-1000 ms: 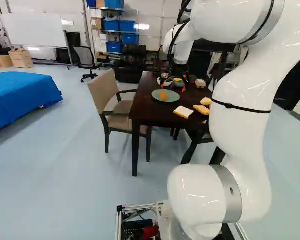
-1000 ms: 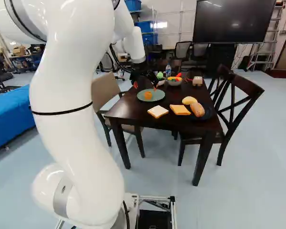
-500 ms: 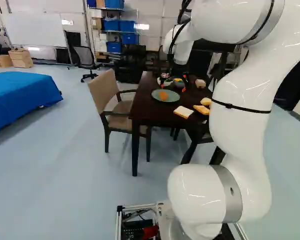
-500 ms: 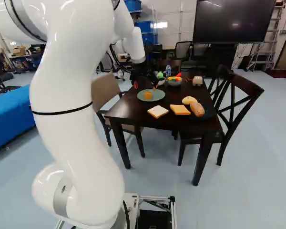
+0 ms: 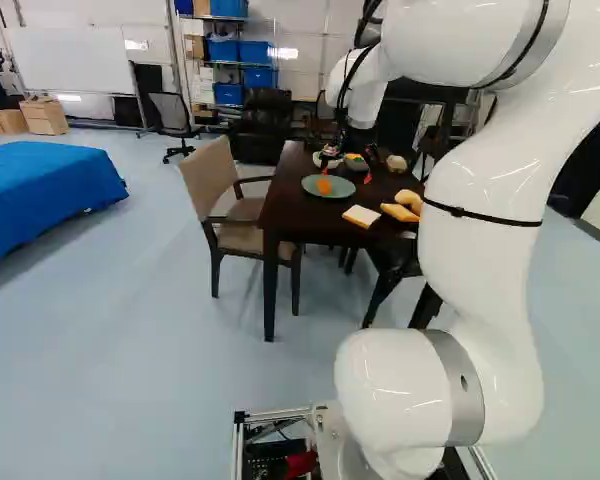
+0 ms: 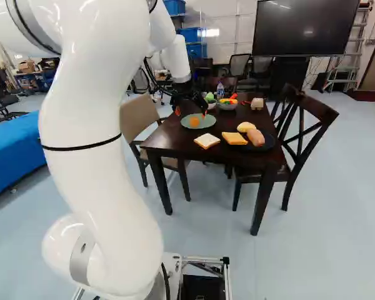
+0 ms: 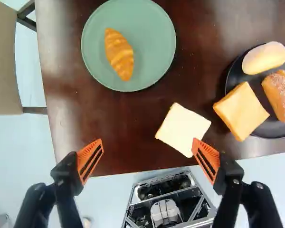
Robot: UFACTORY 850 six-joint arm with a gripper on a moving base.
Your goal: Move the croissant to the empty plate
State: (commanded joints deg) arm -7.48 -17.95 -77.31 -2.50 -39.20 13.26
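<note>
"Where is the croissant (image 7: pixel 119 53)?"

"It's on the green plate (image 7: pixel 154 61), a bit off the middle, on the side by the tan chair (image 7: pixel 2 57). The plate sits on the dark brown table (image 7: pixel 66 114)."

"And what is the gripper (image 6: pixel 191 112) doing?"

"It hangs at the end of the white arm (image 6: pixel 100 125). In the wrist view, its two fingers are wide open. They have orange pads (image 7: pixel 90 159), and they hold no food. The croissant is out ahead of them."

"What else is near them?"

"A white slice of bread (image 7: pixel 183 128) is on the table, between the green plate and one finger. That finger hides a tiny bit of it. They don't touch."

"And the black plate (image 7: pixel 270 128)?"

"It has a smooth yellow bun (image 7: pixel 264 58) and a brown roll (image 7: pixel 281 95) with white bits on top. A yellow-orange slice (image 7: pixel 241 110) leans over its edge, at the side by the white slice."

"Can you see more in the right base view?"

"Yes! A bowl (image 6: pixel 227 107) full of bright things is past the green plate, and a clear bottle (image 6: pixel 220 91) stands up behind it. A dark wood chair (image 6: pixel 306 128) is at the right side of the table."
</note>
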